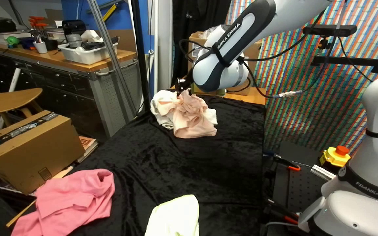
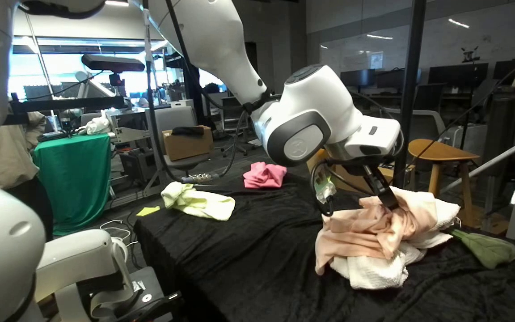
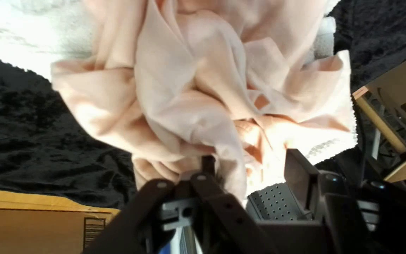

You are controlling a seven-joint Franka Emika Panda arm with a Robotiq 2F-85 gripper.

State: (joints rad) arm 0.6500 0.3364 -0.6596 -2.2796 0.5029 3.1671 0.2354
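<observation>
A crumpled peach cloth lies heaped over a white towel at the end of the black-covered table. My gripper is down at the heap, its jaws parted with a wide gap between them. In the wrist view a fold of the peach cloth drapes against the left finger and hides most of its pad. The right finger's pad shows bare, standing apart from that fold. In an exterior view the gripper's finger reaches into the peach folds, its tip hidden there.
A pink cloth and a pale yellow-green cloth lie elsewhere on the black cover. Beside the heap is a green leaf-shaped piece. A cardboard box stands along the table's side; a dark upright pole rises near the arm.
</observation>
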